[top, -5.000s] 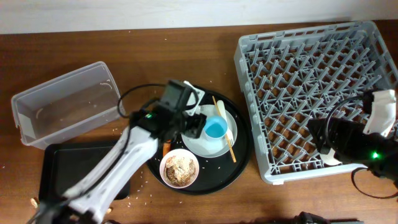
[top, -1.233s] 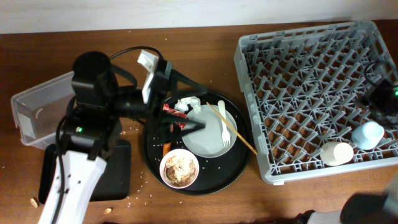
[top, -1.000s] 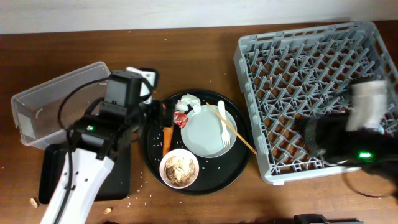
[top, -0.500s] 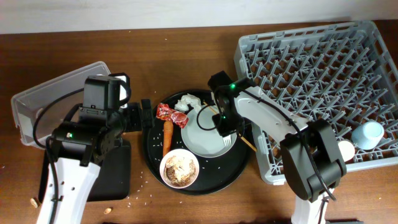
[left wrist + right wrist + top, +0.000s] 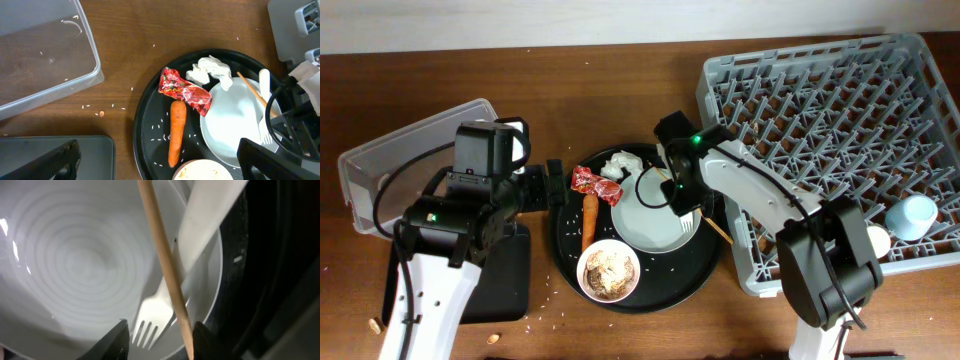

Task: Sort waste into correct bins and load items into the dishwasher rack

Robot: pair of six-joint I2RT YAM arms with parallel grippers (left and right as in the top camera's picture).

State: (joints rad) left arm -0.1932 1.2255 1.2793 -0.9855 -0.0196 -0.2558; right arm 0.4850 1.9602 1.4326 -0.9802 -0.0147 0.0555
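My right gripper [image 5: 682, 198] [image 5: 157, 336] is open low over the pale plate [image 5: 645, 220] [image 5: 75, 265], its fingers either side of the white fork [image 5: 165, 305] and a wooden chopstick [image 5: 162, 265]. My left gripper [image 5: 555, 185] [image 5: 160, 162] is open at the round tray's left edge, above the carrot [image 5: 588, 220] [image 5: 176, 131]. The red wrapper [image 5: 588, 182] [image 5: 185, 91] and white tissue [image 5: 623, 163] [image 5: 212, 70] lie by the plate. A white bowl of brown scraps [image 5: 609, 270] sits in front. The blue cup [image 5: 912, 215] and white cup [image 5: 873, 242] lie in the grey rack [image 5: 820, 110].
The clear tub [image 5: 410, 160] [image 5: 40, 55] stands at the left. The shallow black tray [image 5: 515, 275] [image 5: 50, 150] lies in front of it, under my left arm. The large round black tray [image 5: 705, 265] holds the plate, bowl and waste. Rice grains are scattered about.
The blue cup went from the plate into the rack. My right arm came from the rack to the plate's right side. My left arm drew back to the tray's left edge.
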